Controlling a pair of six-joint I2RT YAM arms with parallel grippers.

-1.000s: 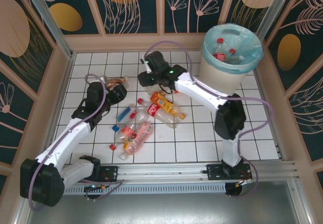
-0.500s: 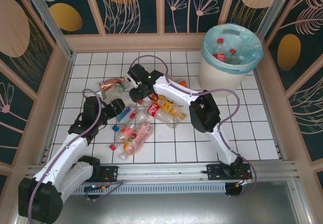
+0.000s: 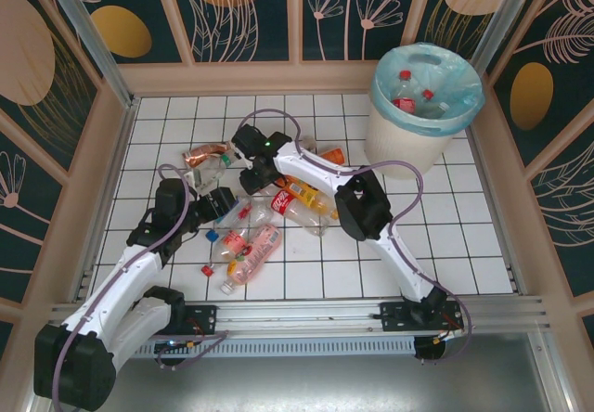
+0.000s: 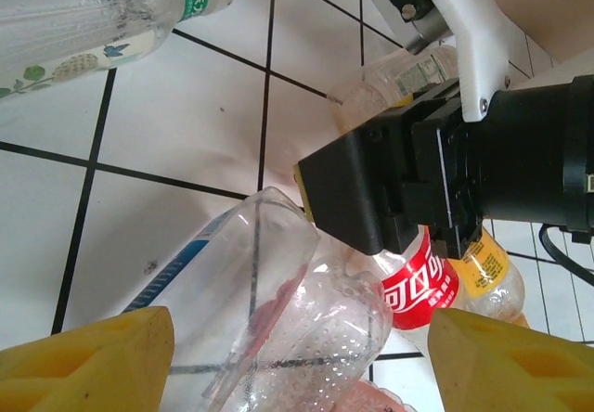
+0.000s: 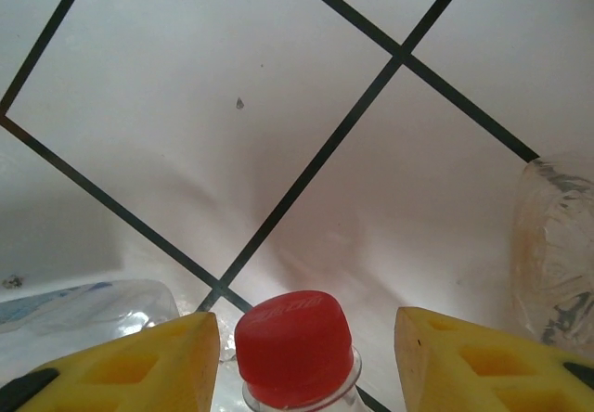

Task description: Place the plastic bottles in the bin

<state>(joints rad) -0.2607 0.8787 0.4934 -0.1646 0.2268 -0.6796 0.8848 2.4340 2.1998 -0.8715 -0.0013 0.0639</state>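
Observation:
Several plastic bottles lie on the white tiled floor (image 3: 464, 245). My right gripper (image 5: 306, 333) is open, its yellow fingers (image 5: 121, 366) either side of a red cap (image 5: 294, 342) without touching it; from above this gripper (image 3: 252, 182) sits low at the red-label cola bottle (image 3: 283, 200). My left gripper (image 4: 302, 338) is open around a clear crushed bottle with a blue label (image 4: 278, 310), seen from the top as the blue-label bottle (image 3: 232, 212) under the left gripper (image 3: 221, 203). The bin (image 3: 427, 96) stands at the back right with bottles inside.
A copper-coloured crushed bottle (image 3: 206, 155) lies behind the left gripper. An orange bottle (image 3: 308, 195), a pink bottle (image 3: 252, 252) and a small red-capped one (image 3: 227, 242) lie close by. The right arm's black wrist (image 4: 445, 171) hangs just beyond the left fingers.
My right arm has swung left from beside the bin and dropped onto the bottle pile. My left gripper has pulled back from the copper bottle to the blue-label bottle.

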